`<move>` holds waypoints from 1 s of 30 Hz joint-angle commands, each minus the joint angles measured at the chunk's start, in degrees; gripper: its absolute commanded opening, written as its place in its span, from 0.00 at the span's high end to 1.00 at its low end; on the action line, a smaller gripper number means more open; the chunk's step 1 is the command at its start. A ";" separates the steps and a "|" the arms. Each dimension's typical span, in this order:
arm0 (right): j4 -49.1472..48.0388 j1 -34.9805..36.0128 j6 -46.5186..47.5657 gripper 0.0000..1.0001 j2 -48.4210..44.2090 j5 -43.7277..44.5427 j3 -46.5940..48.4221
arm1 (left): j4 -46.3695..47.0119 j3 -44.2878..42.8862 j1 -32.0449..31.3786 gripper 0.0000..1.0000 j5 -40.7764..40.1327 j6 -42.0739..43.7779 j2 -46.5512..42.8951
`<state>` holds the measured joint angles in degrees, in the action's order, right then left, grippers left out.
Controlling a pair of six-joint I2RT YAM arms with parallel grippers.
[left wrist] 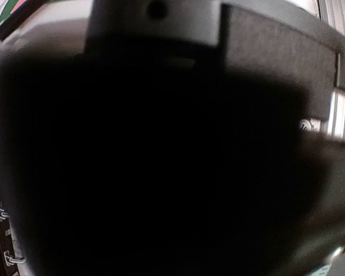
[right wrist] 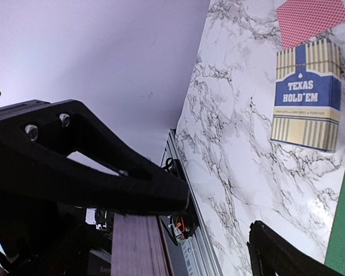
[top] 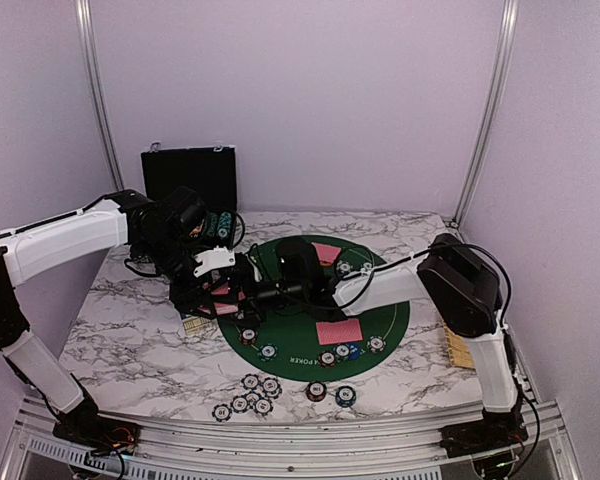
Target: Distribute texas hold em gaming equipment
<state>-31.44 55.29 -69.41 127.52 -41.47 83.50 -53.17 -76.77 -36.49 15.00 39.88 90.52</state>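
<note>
Dealing looks partly done. On the round green felt mat point(top: 315, 312) two red-backed playing cards lie face down: one point(top: 327, 253) toward the mat's far side, one point(top: 339, 331) toward its near side. Small stripe-edged poker chips point(top: 342, 352) sit in a row along the mat's near rim, with a lone chip point(top: 345, 268) by the far card. More chips point(top: 252, 395) lie in a loose cluster off the mat, just past its near-left edge on the marble-patterned table point(top: 120, 330), and two others point(top: 331, 392) sit past the near edge.

Over the mat's left edge the two arms meet. The left pincer point(top: 223, 288) is only partly closed and appears to pinch the stack of red-backed cards point(right wrist: 135, 248); its own camera is blacked out, so the hold is a judgement. The right pincer point(right wrist: 218, 215) is spread wide, its fingers either side of that stack's edge, gripping nothing.

The blue-and-cream card box point(right wrist: 306, 98) lies on the table left of the mat, beside another red-backed card point(right wrist: 310, 20).

I judge that much remains: most cards are undealt, and the off-mat chips look unassigned.
</note>
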 commanded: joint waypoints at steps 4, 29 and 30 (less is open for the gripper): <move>-1.87 1.05 -2.75 0.06 5.44 -1.41 7.87 | -1.24 -1.20 -0.07 0.98 1.25 0.22 -0.53; 0.72 -3.77 1.18 0.29 0.21 0.57 -4.62 | -1.24 -0.55 -0.07 0.99 1.09 0.55 -1.58; 0.80 -3.90 1.34 0.30 -0.08 0.46 -4.85 | -1.22 -0.47 -0.07 0.99 1.08 0.55 -1.58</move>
<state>-35.31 52.64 -70.11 128.40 -42.04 80.86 -54.17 -76.64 -36.67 14.92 40.05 90.52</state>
